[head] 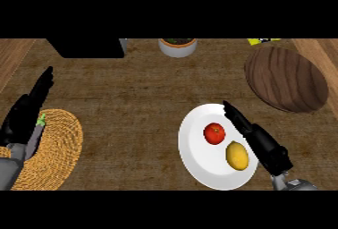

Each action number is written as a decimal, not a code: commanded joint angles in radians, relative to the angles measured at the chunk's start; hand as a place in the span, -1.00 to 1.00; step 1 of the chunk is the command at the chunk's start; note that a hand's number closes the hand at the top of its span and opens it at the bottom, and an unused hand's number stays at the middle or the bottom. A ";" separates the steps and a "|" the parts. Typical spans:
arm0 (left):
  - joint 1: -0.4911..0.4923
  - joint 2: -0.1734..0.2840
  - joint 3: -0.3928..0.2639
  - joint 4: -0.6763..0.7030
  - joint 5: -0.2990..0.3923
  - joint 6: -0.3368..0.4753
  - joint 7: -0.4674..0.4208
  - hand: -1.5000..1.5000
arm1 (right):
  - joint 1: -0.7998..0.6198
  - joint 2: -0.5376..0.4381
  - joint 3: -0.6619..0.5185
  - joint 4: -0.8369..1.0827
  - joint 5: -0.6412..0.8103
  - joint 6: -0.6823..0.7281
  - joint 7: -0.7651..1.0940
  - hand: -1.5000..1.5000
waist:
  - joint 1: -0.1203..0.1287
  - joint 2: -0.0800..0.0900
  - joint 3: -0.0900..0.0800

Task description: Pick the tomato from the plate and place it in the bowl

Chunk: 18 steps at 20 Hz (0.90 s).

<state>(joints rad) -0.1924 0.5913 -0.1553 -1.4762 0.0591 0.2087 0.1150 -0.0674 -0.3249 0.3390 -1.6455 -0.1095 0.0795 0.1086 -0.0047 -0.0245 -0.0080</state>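
Observation:
A red tomato (214, 133) lies on a white plate (198, 156) at the lower middle right, with a yellow lemon (237, 155) just below it. My right hand (260, 141) stretches over the plate's right rim with straight fingers, just right of the tomato and apart from it. A dark wooden bowl (287, 78) sits at the upper right. My left hand (26, 112) rests open at the left edge, fingers pointing up.
A woven straw mat (56, 150) lies under my left hand, with a small green and purple thing (41, 121) at its top edge. A white pot (177, 46) and a black box (89, 47) stand at the back.

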 commanded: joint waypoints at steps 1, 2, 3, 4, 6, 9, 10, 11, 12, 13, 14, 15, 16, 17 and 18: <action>-0.011 -0.087 -0.007 0.006 0.022 -0.017 -0.027 0.00 | 0.032 0.007 -0.035 -0.015 0.043 -0.038 -0.050 1.00 | -0.002 0.024 0.008; 0.042 -0.115 -0.020 -0.086 0.088 -0.031 0.000 0.00 | 0.022 -0.027 -0.076 -0.028 0.028 -0.039 -0.040 1.00 | 0.004 0.020 0.008; 0.040 -0.174 -0.043 -0.073 0.126 -0.042 -0.026 0.00 | 0.025 -0.015 -0.081 -0.048 0.060 -0.091 -0.038 1.00 | -0.006 0.020 0.007; 0.012 -0.230 -0.055 -0.042 0.161 -0.047 -0.024 0.00 | 0.017 -0.003 -0.100 -0.042 0.077 -0.131 -0.046 1.00 | -0.023 0.023 0.006; 0.003 -0.317 -0.065 -0.053 0.267 -0.095 -0.032 0.00 | -0.017 -0.022 -0.159 -0.050 0.088 -0.166 -0.056 1.00 | -0.034 0.024 0.004; 0.056 -0.335 -0.084 -0.065 0.284 -0.098 -0.019 0.00 | 0.080 0.027 -0.276 0.039 0.187 -0.435 0.031 -1.00 | -0.059 0.021 0.006; 0.073 -0.343 -0.108 -0.056 0.272 -0.112 -0.040 0.00 | 0.113 0.083 -0.210 0.019 0.261 -0.498 -0.014 -1.00 | -0.034 0.022 0.006; 0.067 -0.360 -0.099 -0.053 0.293 -0.117 -0.032 0.00 | 0.127 0.096 -0.162 0.004 0.312 -0.506 -0.071 -1.00 | -0.014 0.023 0.007; 0.036 -0.358 -0.116 -0.072 0.289 -0.137 -0.007 0.00 | 0.133 0.131 -0.083 -0.026 0.321 -0.472 -0.123 -1.00 | -0.006 0.023 0.008; 0.030 -0.353 -0.081 -0.065 0.316 -0.148 0.003 0.00 | 0.092 0.089 -0.110 0.012 0.293 -0.408 -0.167 -1.00 | 0.002 0.024 0.008; 0.065 -0.372 -0.123 -0.101 0.272 -0.113 -0.014 0.00 | 0.144 0.094 -0.011 -0.064 0.399 -0.443 -0.142 -1.00 | 0.000 0.021 0.008; 0.049 -0.384 -0.122 -0.074 0.275 -0.124 -0.016 0.00 | 0.131 0.043 -0.008 -0.116 0.416 -0.402 -0.060 -1.00 | -0.002 0.022 0.007; 0.062 -0.348 -0.086 -0.072 0.303 -0.157 -0.021 0.00 | 0.098 0.042 0.040 -0.122 0.495 -0.412 0.028 -1.00 | 0.004 0.022 0.006; 0.040 -0.343 -0.095 -0.105 0.312 -0.156 0.039 0.00 | 0.127 0.003 0.048 -0.124 0.536 -0.399 0.040 -1.00 | 0.001 0.021 0.006; 0.061 -0.357 -0.100 -0.051 0.292 -0.159 -0.035 0.00 | 0.130 -0.091 0.022 -0.198 0.557 -0.340 0.162 -1.00 | -0.013 0.019 0.003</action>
<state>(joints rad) -0.1412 0.2452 -0.2525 -1.5487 0.3446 0.0721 0.1044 0.0465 -0.3119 0.3144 -1.7418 0.3191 -0.3069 0.1166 -0.0128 -0.0034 -0.0025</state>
